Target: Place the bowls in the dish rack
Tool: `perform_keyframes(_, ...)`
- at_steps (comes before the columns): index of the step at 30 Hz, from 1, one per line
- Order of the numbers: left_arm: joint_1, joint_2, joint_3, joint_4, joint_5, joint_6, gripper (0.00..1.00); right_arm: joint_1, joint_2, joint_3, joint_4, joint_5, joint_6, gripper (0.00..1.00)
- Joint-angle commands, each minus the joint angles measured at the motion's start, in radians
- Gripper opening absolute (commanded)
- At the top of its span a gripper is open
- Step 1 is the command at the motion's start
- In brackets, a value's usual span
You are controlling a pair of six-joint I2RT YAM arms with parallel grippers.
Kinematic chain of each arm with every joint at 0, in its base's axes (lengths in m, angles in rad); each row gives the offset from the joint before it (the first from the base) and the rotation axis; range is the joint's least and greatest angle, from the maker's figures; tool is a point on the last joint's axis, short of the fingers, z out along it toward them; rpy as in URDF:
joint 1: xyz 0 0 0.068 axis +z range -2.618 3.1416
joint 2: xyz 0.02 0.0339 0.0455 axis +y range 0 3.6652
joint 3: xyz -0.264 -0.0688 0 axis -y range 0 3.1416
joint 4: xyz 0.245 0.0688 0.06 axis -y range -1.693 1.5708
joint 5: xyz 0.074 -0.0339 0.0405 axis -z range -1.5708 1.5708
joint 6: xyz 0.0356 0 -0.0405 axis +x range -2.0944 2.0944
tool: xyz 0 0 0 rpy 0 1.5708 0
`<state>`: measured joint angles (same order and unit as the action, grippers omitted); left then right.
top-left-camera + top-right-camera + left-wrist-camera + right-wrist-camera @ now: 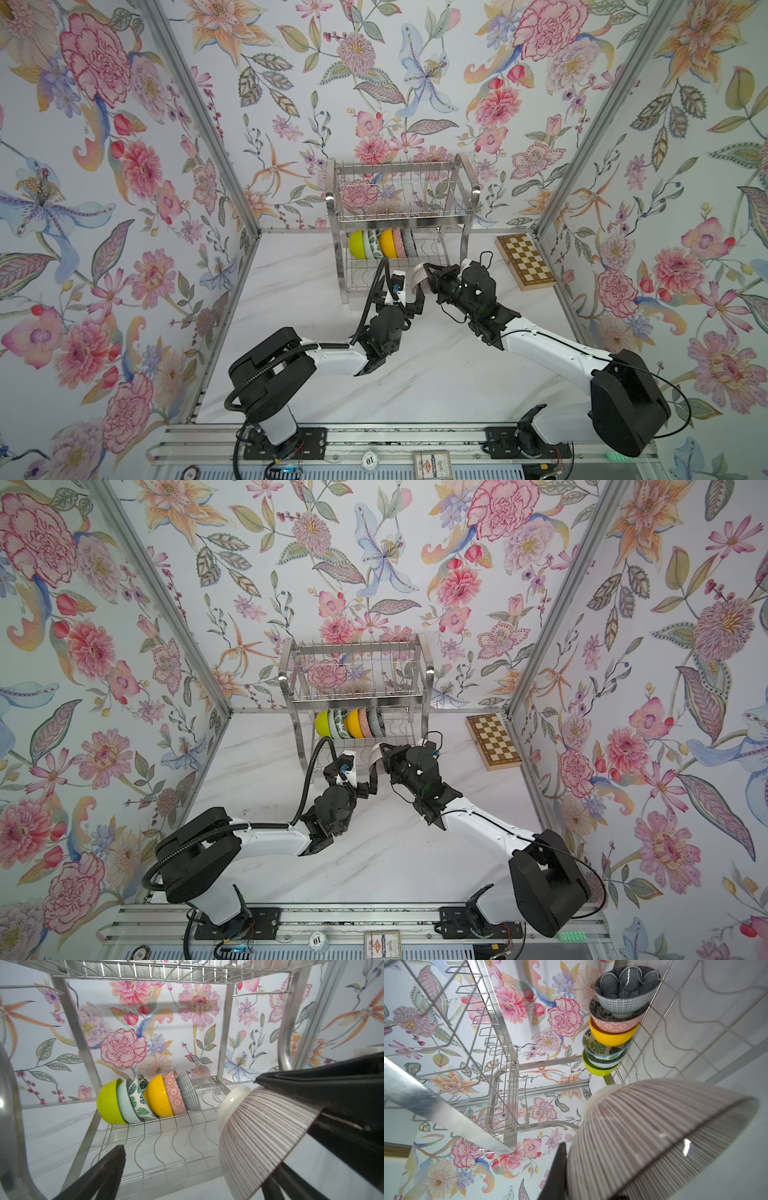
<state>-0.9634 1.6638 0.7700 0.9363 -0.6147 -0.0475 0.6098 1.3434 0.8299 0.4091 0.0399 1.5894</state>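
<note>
The dish rack (403, 216) (357, 696) stands at the back in both top views. Several bowls (380, 243) (159, 1095) (611, 1032) lean in a row on edge at the left of its lower tier. My right gripper (430, 276) (569, 1147) is shut on the rim of the pink lined bowl (420, 277) (379, 754) (259, 1136) (654, 1136), held on its side just in front of the lower tier's wavy wires. My left gripper (415, 297) (197, 1163) is open right beside that bowl; one of its fingers (108, 1169) stands well apart from it, the other is mostly hidden behind it.
A wooden chessboard (525, 259) (494, 739) lies at the back right, near the right wall. The rack's upper tier (155, 972) hangs over the lower slots. Floral walls with metal posts close in the white marble table (415, 386) on three sides.
</note>
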Motion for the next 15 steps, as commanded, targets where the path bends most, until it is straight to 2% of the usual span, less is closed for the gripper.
perform_keyframes(1,0.017,-0.054,0.01,-0.066,0.014,-0.08,0.99,-0.054,-0.128,-0.016,-0.171,0.082,-0.195,0.0)
perform_keyframes(4,0.021,-0.062,0.023,-0.081,0.04,-0.108,0.99,-0.16,-0.213,-0.01,-0.31,0.098,-0.316,0.0)
perform_keyframes(7,0.027,-0.061,0.042,-0.094,0.07,-0.126,0.99,-0.271,-0.256,0.0,-0.399,0.062,-0.398,0.0)
perform_keyframes(11,0.039,-0.058,0.082,-0.114,0.151,-0.168,0.99,-0.41,-0.261,0.005,-0.424,-0.011,-0.463,0.0)
perform_keyframes(15,0.062,-0.045,0.143,-0.169,0.229,-0.226,0.99,-0.529,-0.203,0.05,-0.41,-0.076,-0.554,0.0)
